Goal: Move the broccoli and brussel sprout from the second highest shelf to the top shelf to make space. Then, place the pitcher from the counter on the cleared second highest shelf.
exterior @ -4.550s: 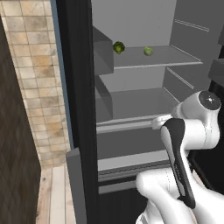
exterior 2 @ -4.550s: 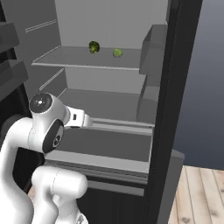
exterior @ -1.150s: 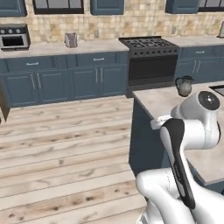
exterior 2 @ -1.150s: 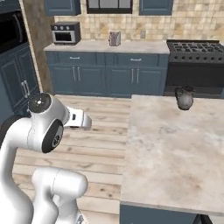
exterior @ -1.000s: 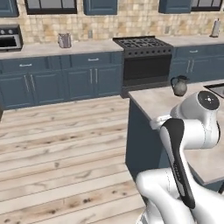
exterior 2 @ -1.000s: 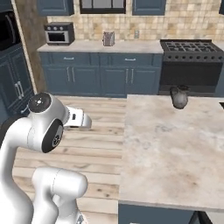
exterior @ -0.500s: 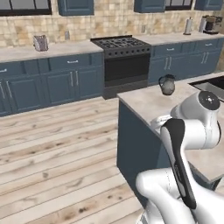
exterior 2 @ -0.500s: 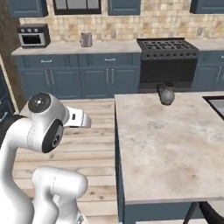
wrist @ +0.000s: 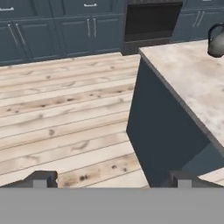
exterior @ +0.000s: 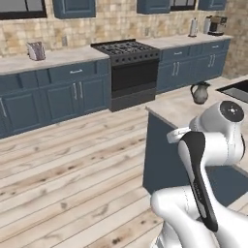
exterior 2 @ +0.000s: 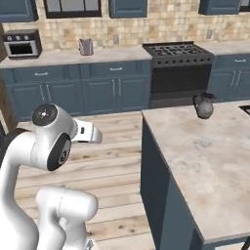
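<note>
Left base view, going left to right: there's a grey utensil holder [exterior: 36, 50] sitting on the back countertop [exterior: 53, 57] over the dark blue cabinets [exterior: 48, 94], then the black stove [exterior: 128, 72] in the middle of that run, and wood plank floor [exterior: 68, 179] across the foreground. Further right is the counter [exterior: 179, 104], the beige marbled island top, with the pitcher [exterior: 200, 93] standing upright on it near its far end, and the black sink [exterior: 235, 90] just past it at the right edge. The arm [exterior: 208, 160] is folded up tight at the lower right, elbow bent and the forearm tucked back toward the base, not reaching for anything. In the right base view the same arm [exterior 2: 49, 146] rises from the lower left with its round shoulder joint high and a short white link poking out to the right over the floor; a microwave [exterior 2: 19, 44] sits far left on the back wall, the stove [exterior 2: 178, 71] is center-right, and the pitcher [exterior 2: 203, 106] is on the counter [exterior 2: 195, 151], well apart from the arm. Hand view looks down and out over the floor [wrist: 65, 118] at the island's dark blue side, with the pitcher [wrist: 216, 40] just peeking in at the top right corner. The gripper [wrist: 109, 179] has its two dark finger tips [wrist: 40, 178] set wide apart at the bottom of that view, with nothing between them and touching nothing.
</note>
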